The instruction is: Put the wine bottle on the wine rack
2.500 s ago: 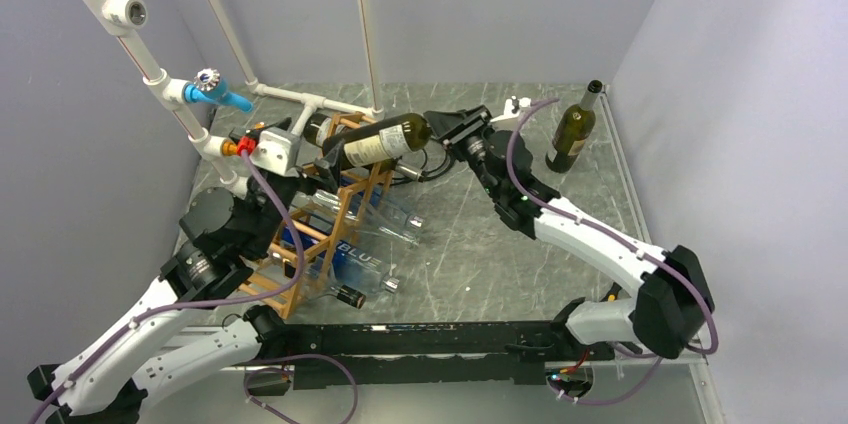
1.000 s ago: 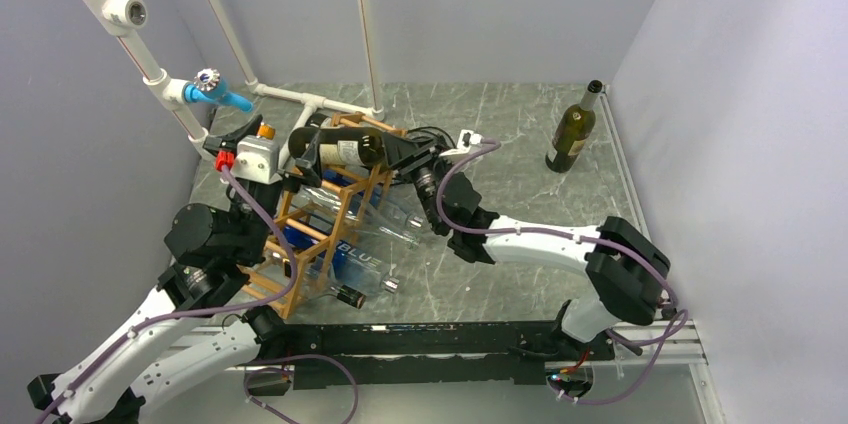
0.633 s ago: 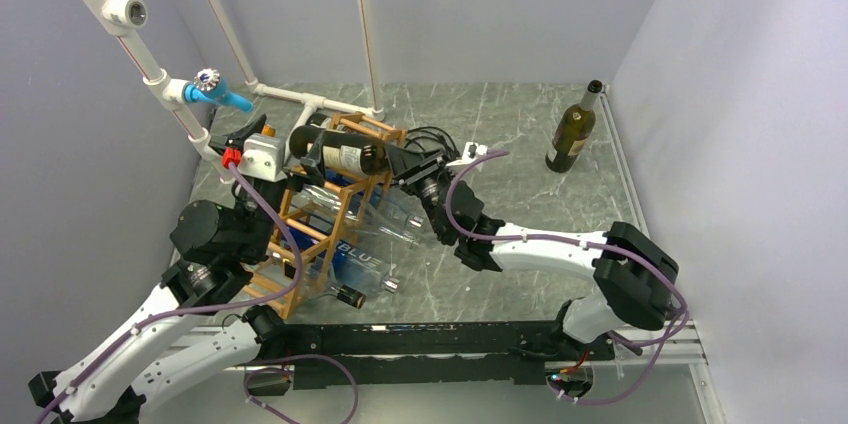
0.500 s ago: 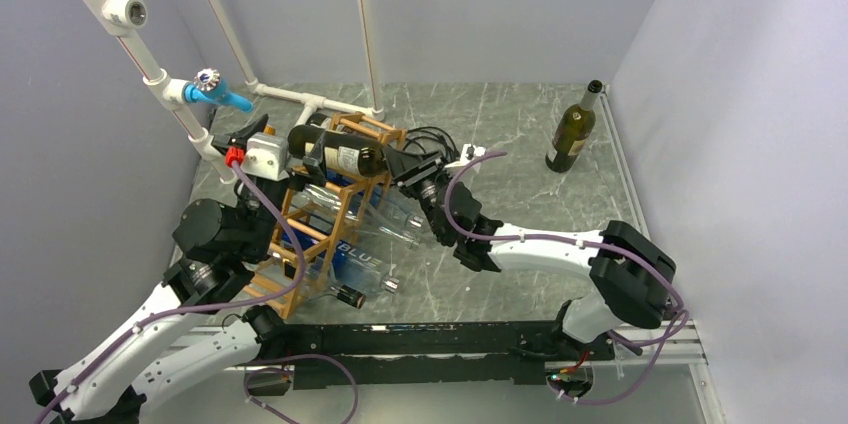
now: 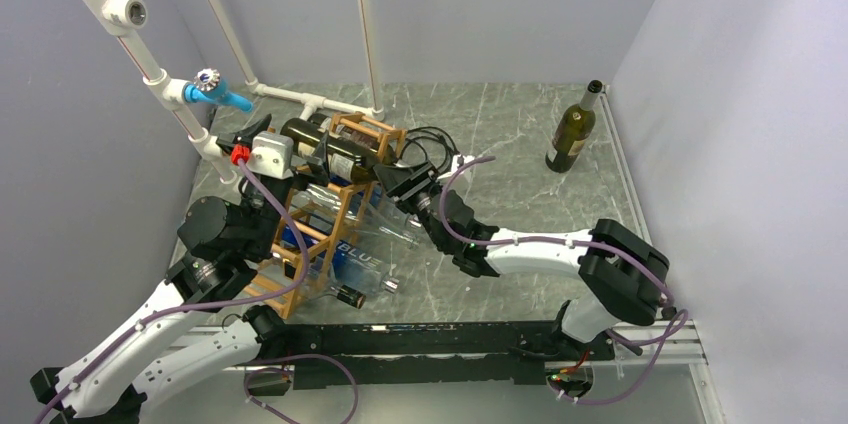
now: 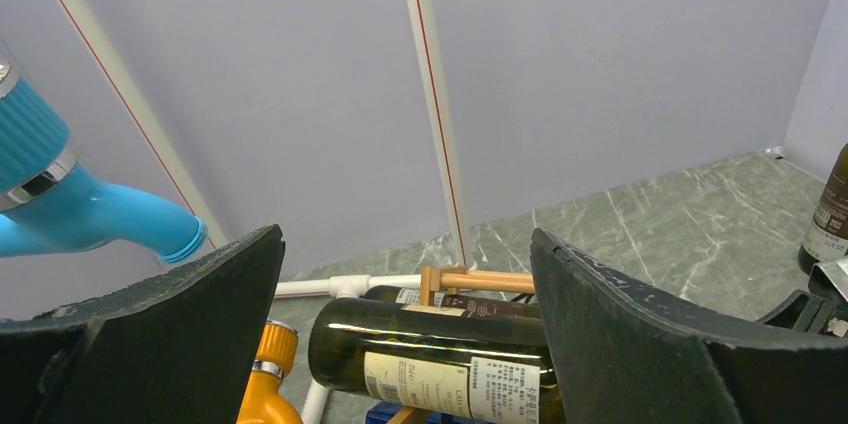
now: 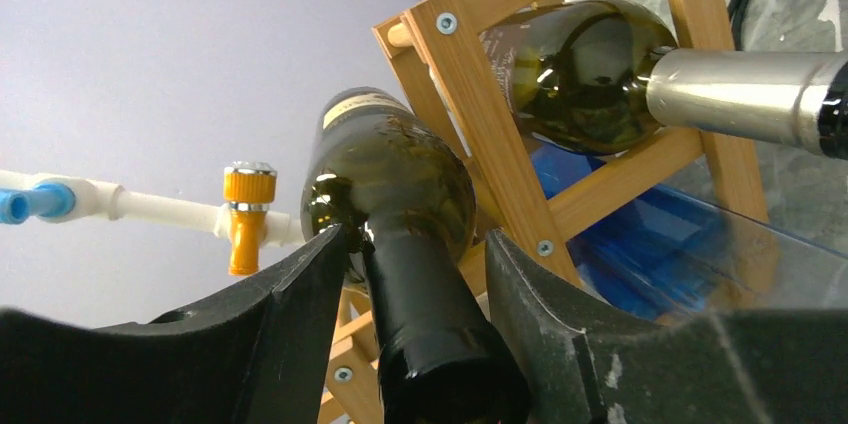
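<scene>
The wine bottle (image 5: 330, 151) is dark green with a cream label. It lies across the top of the wine rack (image 5: 343, 209), an orange-brown stick lattice, base toward the back left. My right gripper (image 5: 398, 176) sits around the bottle's neck at the rack's right side. In the right wrist view its jaws (image 7: 417, 239) stand slightly apart from the neck (image 7: 420, 294), so it is open. My left gripper (image 5: 252, 134) is wide open beside the bottle's base. In the left wrist view (image 6: 405, 236) the bottle (image 6: 440, 359) and a rack stick (image 6: 485, 280) lie beyond the fingers.
A second green bottle (image 5: 572, 129) stands at the back right. The rack's cells hold clear bottles, a blue bottle (image 5: 355, 259) and a silver-capped dark one (image 7: 740, 94). White pipes with a blue valve (image 5: 215, 92) and an orange valve (image 7: 245, 214) stand behind the rack. Cables (image 5: 430, 144) lie to its right.
My right gripper carried the bottle left over the rack and lowered it onto the top. The bottle's base swung toward the back left. The left gripper shifted slightly left.
</scene>
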